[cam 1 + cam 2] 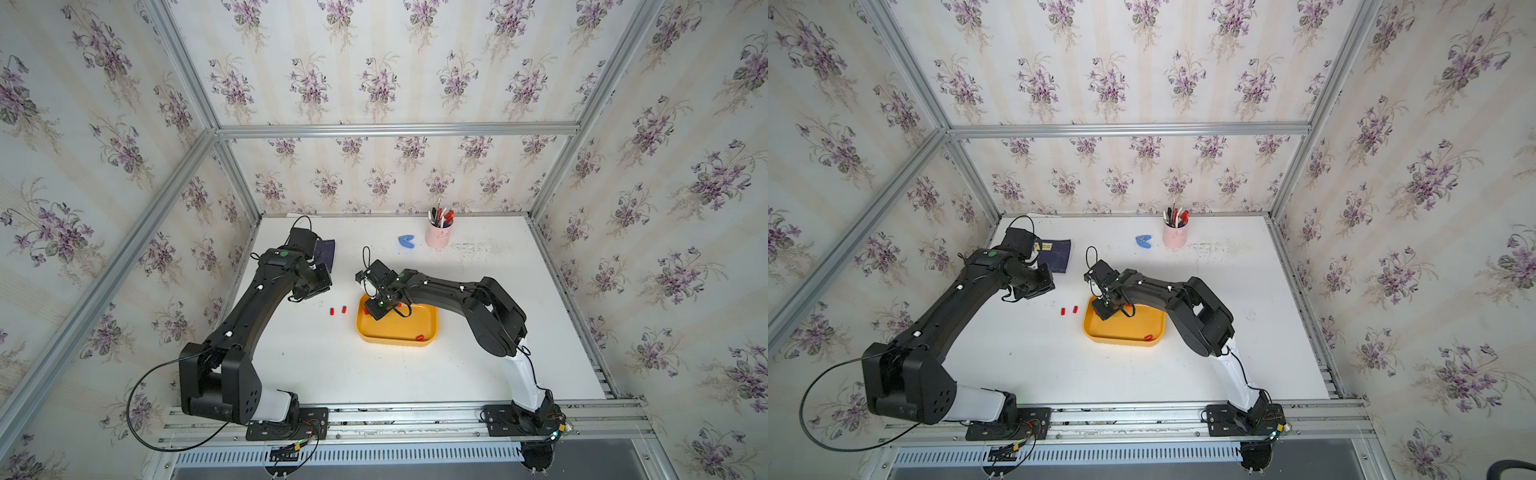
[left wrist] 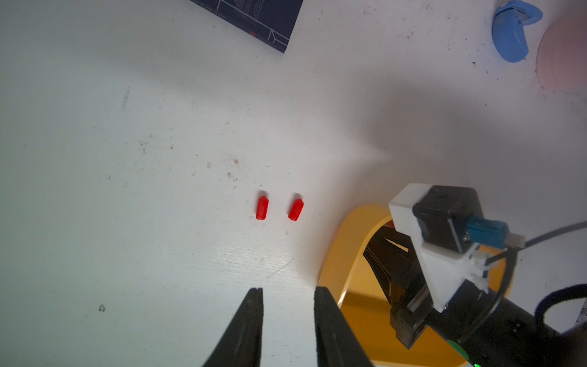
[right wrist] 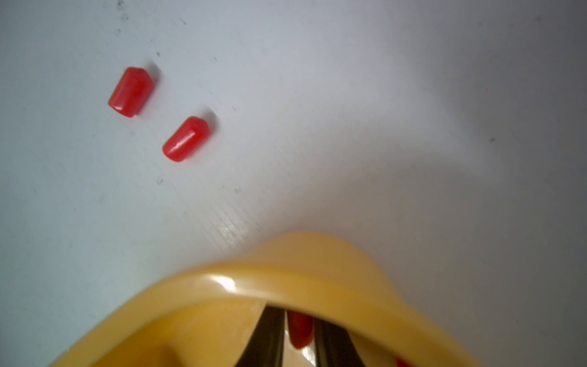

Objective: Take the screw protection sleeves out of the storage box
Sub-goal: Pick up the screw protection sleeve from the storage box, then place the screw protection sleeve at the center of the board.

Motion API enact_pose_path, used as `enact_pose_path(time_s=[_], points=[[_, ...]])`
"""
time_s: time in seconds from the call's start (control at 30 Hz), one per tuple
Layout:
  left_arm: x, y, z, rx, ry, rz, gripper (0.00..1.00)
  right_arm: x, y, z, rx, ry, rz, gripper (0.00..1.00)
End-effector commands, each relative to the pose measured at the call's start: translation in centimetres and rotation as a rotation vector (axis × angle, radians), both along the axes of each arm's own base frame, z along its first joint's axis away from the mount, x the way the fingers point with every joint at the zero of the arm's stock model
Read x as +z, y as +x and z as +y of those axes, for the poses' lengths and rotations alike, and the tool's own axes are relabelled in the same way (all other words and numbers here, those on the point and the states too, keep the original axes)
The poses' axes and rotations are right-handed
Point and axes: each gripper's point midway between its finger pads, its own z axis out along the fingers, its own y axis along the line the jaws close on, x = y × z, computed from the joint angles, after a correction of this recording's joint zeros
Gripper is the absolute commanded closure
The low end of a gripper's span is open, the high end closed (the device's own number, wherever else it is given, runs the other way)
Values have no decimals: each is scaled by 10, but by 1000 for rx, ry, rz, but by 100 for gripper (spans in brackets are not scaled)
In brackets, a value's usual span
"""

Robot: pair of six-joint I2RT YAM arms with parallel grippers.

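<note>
In both top views the right gripper dips into a corner of the storage box. A second sleeve lies at the box's opposite end, to the right of the gripper, and two sleeves rest on the table just beyond its tips. The dark booklet carries a yellow label too small to read. The left wrist view shows the left gripper parted and empty, that pair ahead of it (so the right arm is plainly nearer). In the right wrist view the screw protection sleeve sits between the right fingers, seemingly pinched at its sides, long axis running along them.
</note>
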Motion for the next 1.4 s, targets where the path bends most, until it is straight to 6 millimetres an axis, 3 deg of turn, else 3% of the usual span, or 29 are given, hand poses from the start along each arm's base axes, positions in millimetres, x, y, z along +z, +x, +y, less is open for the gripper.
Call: enact_pose_path(time_s=[0.0,0.33,0.57,0.73,0.9,1.03,1.13,1.23,1.37], points=[[1,2,1,-10,4,-19,67,-2,-6,-3,2,-9,18,86],[0,1,1,-14,5,-17,67,0,-16,-12,-6,-5,39,92],[0,1,3,-12,12,-18,67,39,-15,-19,-73,71,14,92],[0,2,3,-15,15,-20,67,85,-13,-31,-146,182,6,91],[0,4,3,-20,18,-19,67,121,1,-75,-295,264,4,91],[-2,4,2,-23,19,-14,67,142,9,-128,-409,298,-39,90],[-3,5,2,-25,17,-11,67,140,17,-171,-495,278,-56,90],[-4,6,1,-26,14,-7,67,125,27,-207,-582,242,-48,90],[-3,4,2,-25,20,-4,68,100,31,-225,-631,199,-32,90]])
